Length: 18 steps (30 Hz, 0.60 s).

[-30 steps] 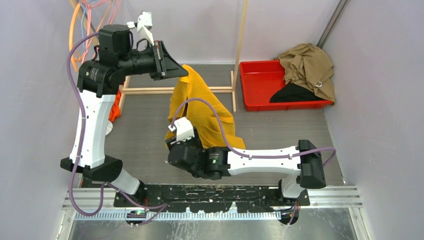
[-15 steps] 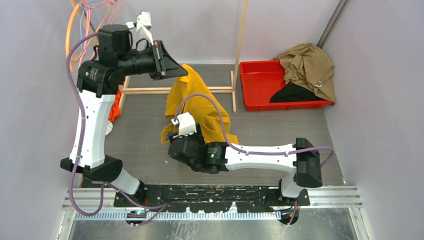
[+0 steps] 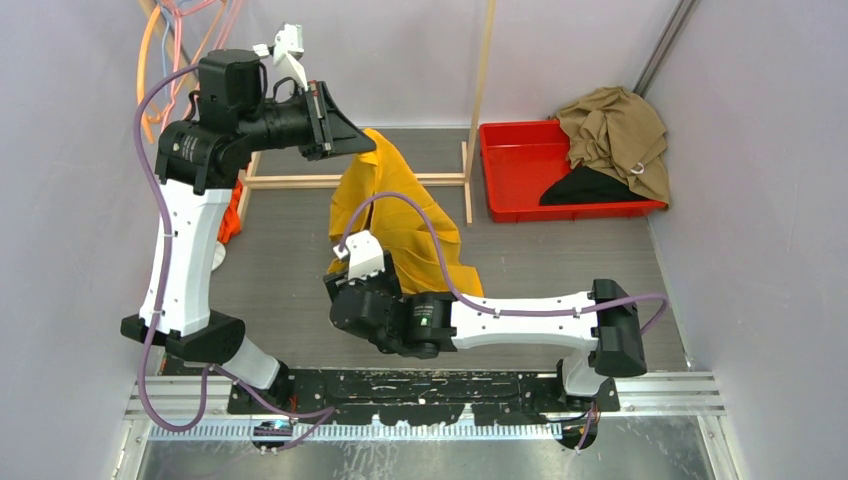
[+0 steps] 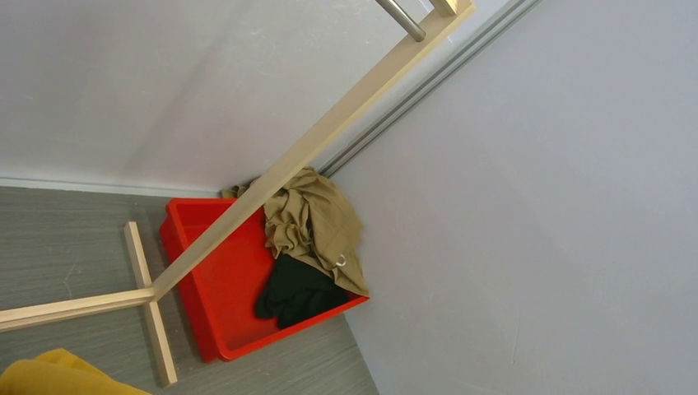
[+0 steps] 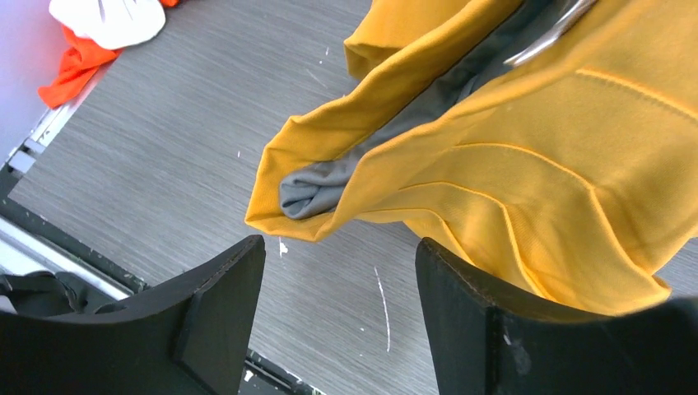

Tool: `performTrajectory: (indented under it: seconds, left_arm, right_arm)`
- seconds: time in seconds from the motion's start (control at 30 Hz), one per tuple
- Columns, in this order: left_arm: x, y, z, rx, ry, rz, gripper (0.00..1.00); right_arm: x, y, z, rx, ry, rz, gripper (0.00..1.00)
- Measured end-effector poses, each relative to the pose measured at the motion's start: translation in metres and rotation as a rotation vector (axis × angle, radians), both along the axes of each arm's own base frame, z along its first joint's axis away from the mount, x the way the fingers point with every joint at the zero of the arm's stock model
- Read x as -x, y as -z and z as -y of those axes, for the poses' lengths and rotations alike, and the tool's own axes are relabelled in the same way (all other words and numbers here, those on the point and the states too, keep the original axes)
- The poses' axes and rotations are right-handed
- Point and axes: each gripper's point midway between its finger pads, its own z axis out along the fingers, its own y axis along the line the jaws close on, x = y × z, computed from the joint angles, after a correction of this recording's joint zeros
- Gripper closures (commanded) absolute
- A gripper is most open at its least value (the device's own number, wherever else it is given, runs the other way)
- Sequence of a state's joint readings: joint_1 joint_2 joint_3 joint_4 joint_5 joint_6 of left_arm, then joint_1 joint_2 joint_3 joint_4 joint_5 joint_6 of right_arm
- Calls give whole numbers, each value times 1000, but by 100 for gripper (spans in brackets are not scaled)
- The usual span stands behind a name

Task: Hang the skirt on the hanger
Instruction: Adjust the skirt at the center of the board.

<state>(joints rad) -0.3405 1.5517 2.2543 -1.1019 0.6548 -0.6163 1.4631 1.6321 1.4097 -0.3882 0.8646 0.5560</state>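
Observation:
The yellow skirt (image 3: 400,215) hangs from my raised left gripper (image 3: 352,140) down to the floor. That gripper's fingers are hidden under the wrist plate and do not show in the left wrist view, where only a yellow edge of the skirt (image 4: 49,374) appears. My right gripper (image 5: 339,247) stands open well above the floor. The skirt's folded lower corner (image 5: 321,193), with its grey lining showing, lies right ahead of the gripper, and nothing is between its fingers. A thin metal bar (image 5: 547,37) shows inside the skirt's opening; I cannot tell whether it belongs to the hanger.
A red bin (image 3: 520,165) at the back right holds tan and black clothes (image 3: 615,130). A wooden rack frame (image 3: 350,181) stands behind the skirt. Orange and white cloth (image 3: 232,215) lies by the left wall. Orange and pink hangers (image 3: 160,40) hang at the top left. Walls are close on both sides.
My right gripper has opened a little wider and shifted slightly left. The skirt corner that stuck out left of the wrist half a second ago no longer shows. The left arm is still.

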Motion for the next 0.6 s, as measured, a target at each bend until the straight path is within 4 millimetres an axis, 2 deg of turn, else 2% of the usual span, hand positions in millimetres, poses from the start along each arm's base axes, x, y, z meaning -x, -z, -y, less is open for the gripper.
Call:
performTrajectory:
  seconds: [0.07,0.1,0.2,0.27,0.37,0.5,0.6]
  left_arm:
    - [0,1,0,-1,0,-2,94]
    - [0,1,0,-1,0,-3,94]
    - [-1,1,0,-1,0,-3,94]
    - [-1,1,0,-1,0,-3,94]
    - [-1,1,0,-2,0,-2,94]
    - [-1,1,0,-3,1,0,94]
    - [-1,1,0,-3,1,1,94]
  right_arm:
    - [-2,-3,0,-6,11,7,27]
    - [-8,-12,-5,-23,34,19,26]
    - [-14,-13,-6,-21,52,17,27]
    - [-23,-14,-14,-32,70,14,28]
    - [-34,-2,-19,-8,97,4,32]
    - [-40,24,-14,60,120,-20,37]
    - [-37,36,-11,89,125,-43,47]
